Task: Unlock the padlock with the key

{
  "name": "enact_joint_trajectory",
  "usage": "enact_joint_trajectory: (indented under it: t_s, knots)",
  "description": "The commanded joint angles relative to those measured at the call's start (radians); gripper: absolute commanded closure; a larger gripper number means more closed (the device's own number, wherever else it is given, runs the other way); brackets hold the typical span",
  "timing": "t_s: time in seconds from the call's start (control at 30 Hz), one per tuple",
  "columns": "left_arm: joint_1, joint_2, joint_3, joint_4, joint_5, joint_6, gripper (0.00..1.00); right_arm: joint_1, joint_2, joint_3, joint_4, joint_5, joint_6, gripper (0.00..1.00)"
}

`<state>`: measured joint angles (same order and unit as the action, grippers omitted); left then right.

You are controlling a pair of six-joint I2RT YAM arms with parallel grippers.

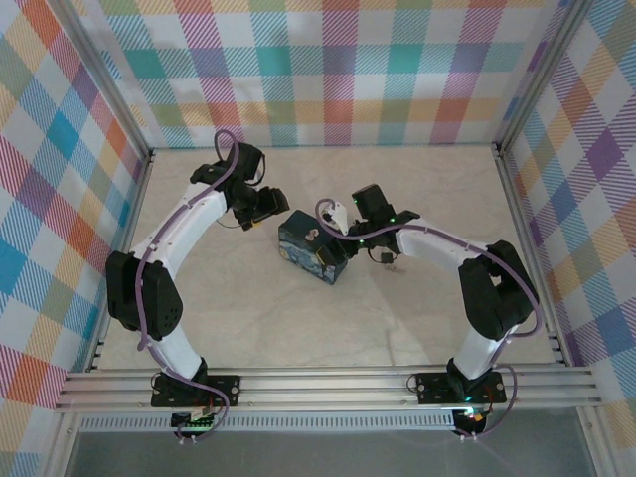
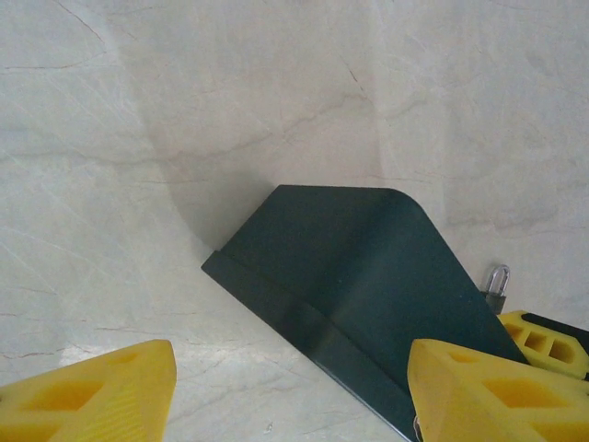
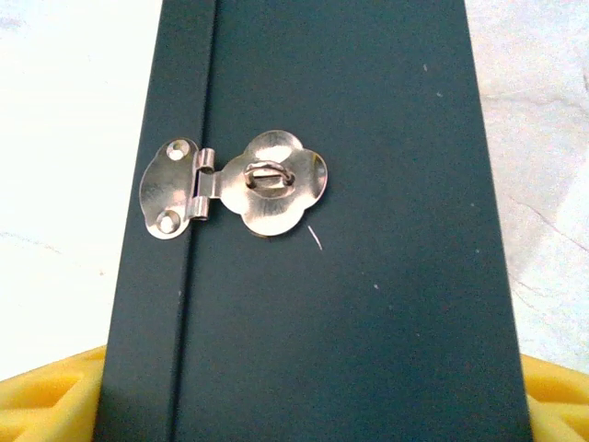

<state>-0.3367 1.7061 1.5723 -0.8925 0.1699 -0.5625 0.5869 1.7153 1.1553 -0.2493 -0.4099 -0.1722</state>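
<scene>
Beside the blue tin (image 1: 313, 253), clasped by your right pincer (image 3: 311, 361), stands a tiny padlock (image 2: 498, 290), likely light, slippery; pinch its dark body. Your left pincer (image 2: 293, 368) gapes wide.

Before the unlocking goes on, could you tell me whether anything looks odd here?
The hasp on the dark tin has an empty staple, nothing through it. A small padlock with a silvery shackle shows beside the tin's far edge instead.

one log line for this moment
left gripper open near tin | right gripper astride tin, grip unclear | hasp bare, no lock through it | padlock beside tin edge
</scene>
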Motion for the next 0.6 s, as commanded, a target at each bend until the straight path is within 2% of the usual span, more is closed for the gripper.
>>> enact_joint_trajectory:
  t_s: [0.0, 0.2, 0.33, 0.47, 0.53, 0.57]
  knots:
    - [0.016, -0.045, 0.013, -0.036, -0.007, 0.012, 0.32, 0.004, 0.012, 0.023, 0.035, -0.092, 0.178, 0.35]
    - [0.025, -0.060, 0.014, -0.037, -0.003, 0.014, 0.32, 0.003, 0.057, -0.028, 0.256, -0.220, 0.551, 0.32]
    - [0.031, -0.062, 0.017, -0.036, 0.003, 0.016, 0.32, 0.004, 0.123, -0.093, 0.512, -0.257, 0.814, 0.29]
    - [0.033, -0.054, 0.020, -0.036, -0.002, 0.021, 0.32, 0.003, 0.224, -0.111, 0.718, -0.279, 0.976, 0.23]
    - [0.032, -0.047, 0.024, -0.039, -0.012, 0.023, 0.32, 0.004, 0.270, -0.095, 0.757, -0.296, 1.003, 0.21]
    - [0.032, -0.044, 0.025, -0.042, -0.019, 0.023, 0.32, 0.005, 0.283, -0.087, 0.754, -0.297, 0.993, 0.15]
